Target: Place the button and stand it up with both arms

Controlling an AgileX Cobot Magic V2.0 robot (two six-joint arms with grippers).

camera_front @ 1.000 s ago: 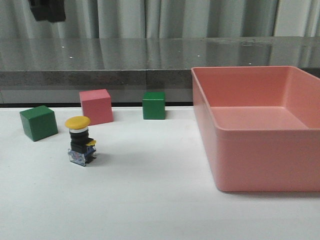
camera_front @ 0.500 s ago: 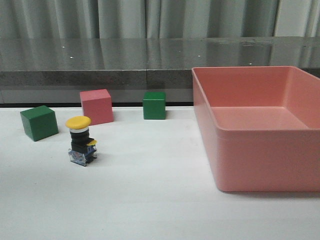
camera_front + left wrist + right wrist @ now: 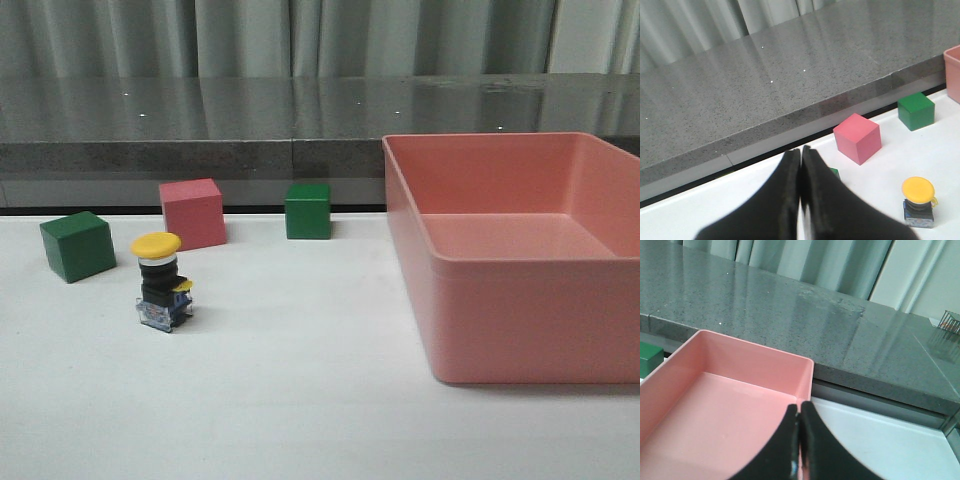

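The button [image 3: 160, 281] stands upright on the white table at the left, yellow cap on top, blue-and-clear base down. It also shows in the left wrist view [image 3: 918, 202]. My left gripper [image 3: 801, 151] is shut and empty, held above the table some way from the button. My right gripper [image 3: 799, 407] is shut and empty, held high on the near side of the pink bin [image 3: 715, 405]. Neither arm shows in the front view.
A green cube [image 3: 77, 245], a pink cube [image 3: 192, 213] and a second green cube [image 3: 307, 210] stand behind the button near the table's back edge. A large pink bin [image 3: 520, 330] fills the right side. A grey stone ledge [image 3: 200, 125] runs behind the table.
A dark arm part at the top left of the front view earlier has gone out of view. The button and cubes have not moved.
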